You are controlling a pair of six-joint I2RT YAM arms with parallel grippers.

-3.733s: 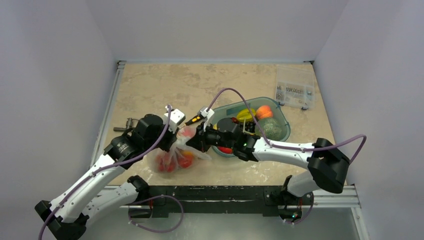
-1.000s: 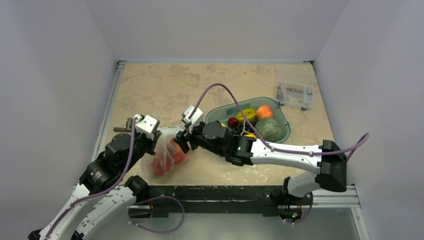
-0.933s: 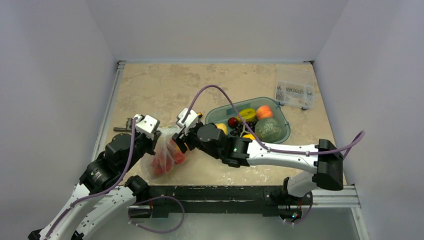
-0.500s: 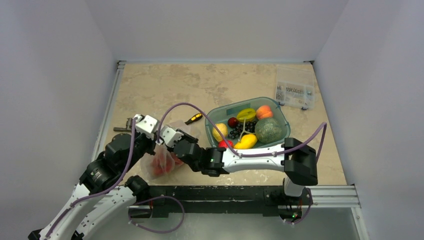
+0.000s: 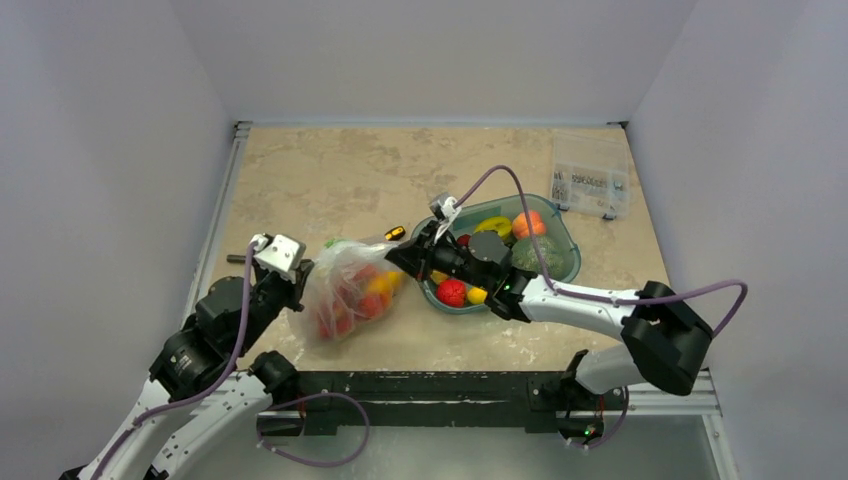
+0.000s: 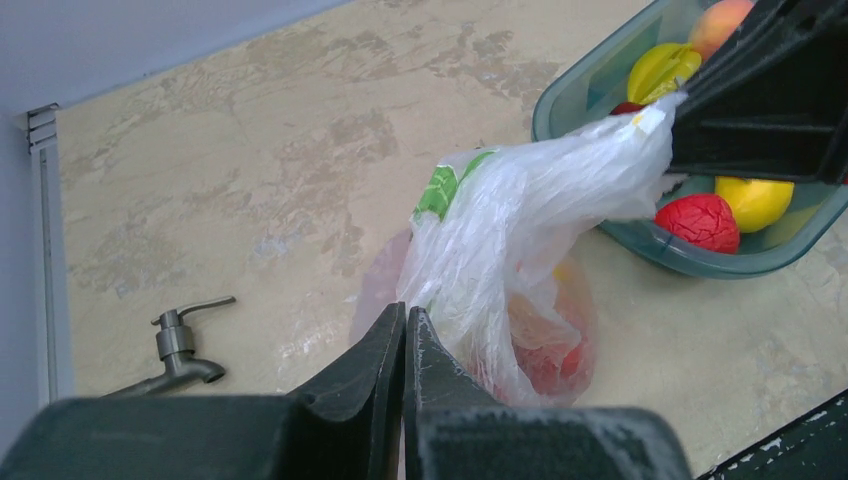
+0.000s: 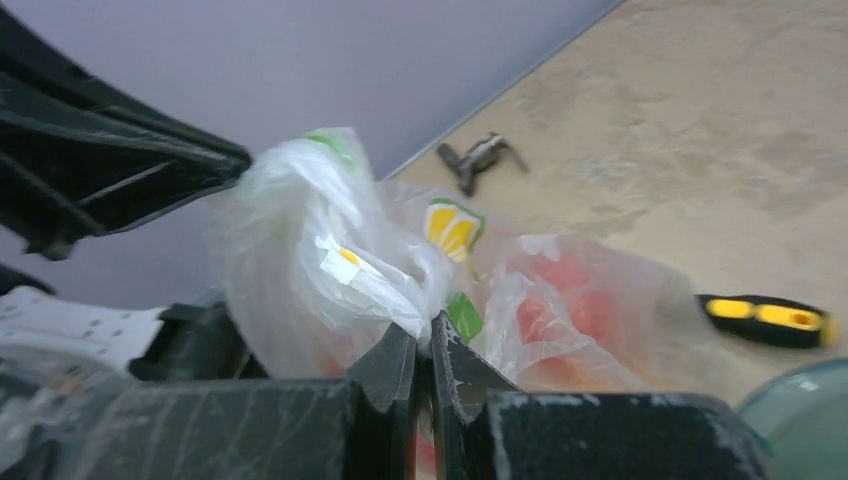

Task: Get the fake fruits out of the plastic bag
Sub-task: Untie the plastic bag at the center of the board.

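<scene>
Now the thin, clear, crinkly plastic bag (image 5: pixel 340 270) hangs above the tan stone table (image 5: pixel 320 180), with the small shiny red and orange fake fruits (image 5: pixel 362 300) inside. It is pulled long, side to side, between two pincers. The black left pincer (image 5: pixel 297 288) is pinched tight on its left end. The black right pincer (image 5: pixel 400 257) is pinched tight on its right end, just beside the teal plastic tub (image 5: pixel 574 265). The fake fruits sag in the middle, nearer the left pincer.

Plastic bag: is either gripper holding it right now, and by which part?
Both. The left gripper pinches loose film at the left end of the plastic bag; the right gripper pinches its bunched top edge nearest the tub.
</scene>
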